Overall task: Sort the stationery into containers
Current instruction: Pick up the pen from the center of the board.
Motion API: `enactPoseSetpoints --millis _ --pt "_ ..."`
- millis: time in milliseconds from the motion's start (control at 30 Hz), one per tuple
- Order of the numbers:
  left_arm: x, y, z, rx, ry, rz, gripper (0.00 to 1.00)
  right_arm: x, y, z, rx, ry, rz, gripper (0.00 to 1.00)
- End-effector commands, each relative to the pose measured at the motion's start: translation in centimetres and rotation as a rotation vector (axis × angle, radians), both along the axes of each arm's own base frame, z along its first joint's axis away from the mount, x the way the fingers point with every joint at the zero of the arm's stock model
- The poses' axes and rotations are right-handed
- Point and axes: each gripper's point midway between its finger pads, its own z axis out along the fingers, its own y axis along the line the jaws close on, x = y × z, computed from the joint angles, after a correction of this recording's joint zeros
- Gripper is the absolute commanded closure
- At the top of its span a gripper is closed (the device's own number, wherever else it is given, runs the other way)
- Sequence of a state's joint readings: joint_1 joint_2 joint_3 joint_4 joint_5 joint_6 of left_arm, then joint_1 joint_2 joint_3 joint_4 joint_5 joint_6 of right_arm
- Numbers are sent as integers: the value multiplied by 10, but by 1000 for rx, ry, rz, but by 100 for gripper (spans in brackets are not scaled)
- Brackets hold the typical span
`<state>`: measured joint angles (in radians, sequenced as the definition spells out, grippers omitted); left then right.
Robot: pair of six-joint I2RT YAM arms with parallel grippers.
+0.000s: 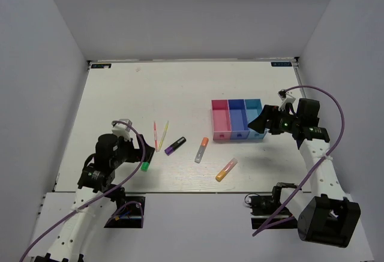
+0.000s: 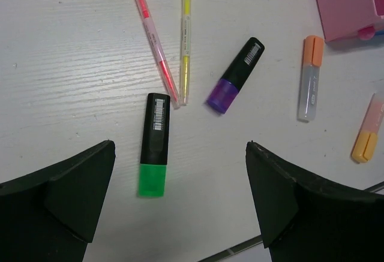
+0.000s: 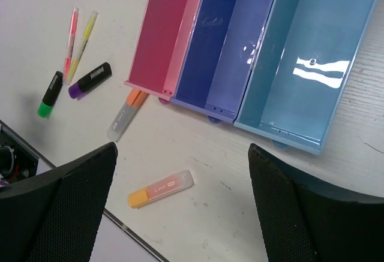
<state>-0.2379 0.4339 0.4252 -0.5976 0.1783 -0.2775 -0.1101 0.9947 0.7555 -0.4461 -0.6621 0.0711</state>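
The stationery lies loose on the table: a pink stick (image 1: 155, 134) (image 2: 154, 40), a yellow stick (image 1: 163, 134) (image 2: 185, 37), a purple-capped black marker (image 1: 175, 145) (image 2: 236, 74), a green-capped black marker (image 1: 146, 165) (image 2: 154, 144), a grey-orange marker (image 1: 201, 150) (image 2: 310, 77) and an orange-pink highlighter (image 1: 226, 169) (image 3: 161, 188). The pink (image 1: 220, 118), blue (image 1: 237, 118) and cyan (image 1: 254, 117) containers stand joined in a row and are empty in the right wrist view (image 3: 312, 70). My left gripper (image 1: 144, 149) (image 2: 180, 184) is open above the green-capped marker. My right gripper (image 1: 262, 121) (image 3: 183, 184) is open by the cyan bin.
The table's near edge (image 1: 198, 192) runs just below the highlighter and the green-capped marker. White walls close in the table on three sides. The arm bases and purple cables (image 1: 336, 124) sit at the near side.
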Motion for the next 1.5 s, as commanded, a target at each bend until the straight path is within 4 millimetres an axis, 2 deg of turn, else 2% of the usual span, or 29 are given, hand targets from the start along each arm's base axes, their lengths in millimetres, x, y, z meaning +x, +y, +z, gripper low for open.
enactPoseSetpoints --millis 0,100,233,300,333,367,400,433,467,500,533,567,600,633,667,700,733,867,900,933,1000,1067,1233,1333,1467 --pt "2 -3 6 -6 -16 -22 0 0 1 10 -2 -48 14 9" --pt "2 -3 3 -3 0 -20 0 -2 1 10 -25 -87 47 9" --pt "3 0 -4 14 32 -5 0 -18 14 16 -5 -177 159 9" --pt "3 0 -6 18 42 -4 12 -22 17 15 -6 -204 193 9" --pt "3 1 -9 18 52 2 25 -28 19 15 -19 -243 233 16" --pt "4 2 -12 23 59 10 47 -31 20 10 -22 -247 249 79" --pt "8 2 -14 24 59 17 84 -30 19 10 -30 -247 242 100" --pt "10 3 -12 27 61 25 95 -25 14 11 -57 -246 210 100" --pt "13 5 -19 38 96 45 100 -26 14 11 -61 -235 211 100" --pt "16 4 -16 33 104 53 99 -26 11 7 -80 -219 204 99" --pt "22 5 -10 25 103 82 93 -24 11 11 -84 -229 203 65" --pt "25 6 -22 45 171 97 85 -24 10 12 -80 -221 200 18" --pt "31 5 -16 37 178 108 60 -24 11 12 -79 -219 202 18" --pt "38 5 -8 39 174 119 51 -23 11 14 -82 -227 201 18" --pt "42 6 -24 71 248 137 45 -23 11 14 -84 -223 199 25" --pt "52 7 -18 81 241 154 42 -23 11 14 -86 -222 199 29" --pt "59 5 -21 95 267 149 39 -24 10 13 -89 -213 197 31" --pt "83 0 -35 132 324 149 39 -26 10 13 -90 -204 196 34" --pt "90 -3 -45 151 348 150 39 -26 11 14 -85 -205 202 34" --pt "97 -4 -44 152 334 153 39 -28 12 13 -80 -193 206 34" --pt "100 -10 -57 168 369 133 39 -28 12 14 -78 -193 207 34" --pt "112 -14 -53 186 342 127 39 -28 11 14 -82 -185 205 34" --pt "126 -27 -66 222 356 95 39 -28 9 15 -91 -187 198 33" --pt "130 -35 -66 226 346 77 39 -28 8 16 -92 -190 193 32" --pt "133 -28 -81 332 376 98 41 -28 9 15 -86 -181 190 30"
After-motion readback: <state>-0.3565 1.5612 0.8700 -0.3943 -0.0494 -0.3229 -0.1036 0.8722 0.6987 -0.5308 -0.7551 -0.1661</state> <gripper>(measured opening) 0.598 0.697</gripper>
